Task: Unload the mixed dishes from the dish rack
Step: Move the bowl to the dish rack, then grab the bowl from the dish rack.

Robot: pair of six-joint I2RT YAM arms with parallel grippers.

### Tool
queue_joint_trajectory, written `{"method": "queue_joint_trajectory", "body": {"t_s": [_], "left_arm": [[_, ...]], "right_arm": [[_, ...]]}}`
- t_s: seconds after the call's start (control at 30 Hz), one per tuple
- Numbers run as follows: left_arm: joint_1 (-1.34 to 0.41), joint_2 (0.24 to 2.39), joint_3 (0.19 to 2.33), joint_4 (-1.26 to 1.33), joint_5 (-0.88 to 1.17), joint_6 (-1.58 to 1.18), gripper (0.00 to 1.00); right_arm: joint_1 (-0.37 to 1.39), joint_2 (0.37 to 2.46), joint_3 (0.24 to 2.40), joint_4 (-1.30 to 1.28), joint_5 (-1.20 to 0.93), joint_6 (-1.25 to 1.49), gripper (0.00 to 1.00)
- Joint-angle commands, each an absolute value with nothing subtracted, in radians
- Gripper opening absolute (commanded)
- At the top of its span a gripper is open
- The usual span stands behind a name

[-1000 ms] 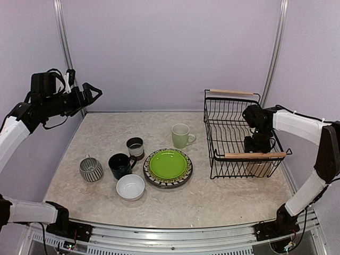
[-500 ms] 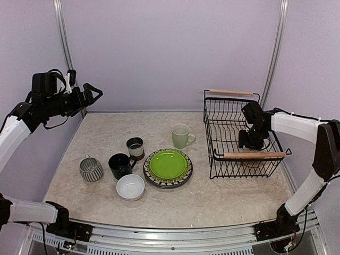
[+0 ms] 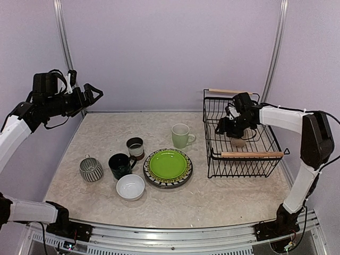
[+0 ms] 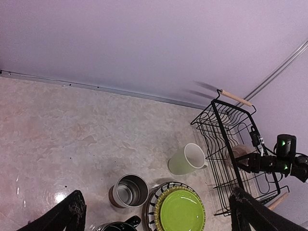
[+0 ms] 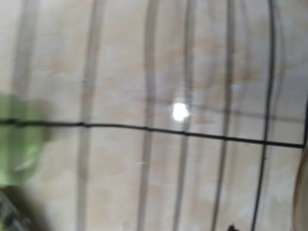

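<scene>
Four cups, a white bowl (image 3: 130, 187) and a stack of plates stand on the table (image 3: 212, 196), left of the dish rack (image 3: 249, 154). A pale green mug (image 3: 180, 135) is farthest, nearest the rack. A brown-white mug (image 3: 135, 147), a dark teal mug (image 3: 120, 166) and a striped cup (image 3: 91, 169) sit further left. A lime-green plate (image 3: 168, 164) tops the stack. The right gripper (image 3: 234, 130) reaches into the rack on the right side, fingers partly open, a tan bowl resting on the wires. The left gripper (image 3: 95, 90) hangs high at the far left, fingers spread wide and empty.
</scene>
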State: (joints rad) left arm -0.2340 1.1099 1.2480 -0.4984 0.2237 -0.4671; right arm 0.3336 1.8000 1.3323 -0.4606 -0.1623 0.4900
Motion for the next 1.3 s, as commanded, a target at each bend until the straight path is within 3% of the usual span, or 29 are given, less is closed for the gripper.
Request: {"method": "queue_joint_trajectory", "body": {"t_s": [0.0, 0.23, 0.43, 0.77, 0.97, 1.27], "left_arm": [[-0.223, 1.122, 1.269, -0.506, 0.228, -0.470, 0.99], [-0.221, 1.125, 1.269, -0.506, 0.243, -0.477, 0.99], [-0.220, 1.119, 1.270, -0.505, 0.251, -0.480, 0.99], [-0.232, 1.109, 1.273, -0.506, 0.259, -0.480, 0.99], [-0.236, 1.112, 1.273, -0.506, 0.271, -0.482, 0.99], [-0.236, 1.121, 1.276, -0.511, 0.265, -0.479, 0.99]], "right_arm": [[0.345, 1.651, 1.334, -0.480, -0.178, 0.455, 0.67], [0.337, 1.511, 1.334, -0.533, -0.115, 0.430, 0.77], [0.292, 1.575, 1.375, -0.615, 0.037, 0.453, 0.90], [0.261, 1.868, 1.530, -0.695, 0.190, 0.444, 0.86], [0.239, 1.997, 1.590, -0.669, 0.163, 0.458, 0.69], [0.244, 2.033, 1.594, -0.666, 0.185, 0.451, 0.18]]}}
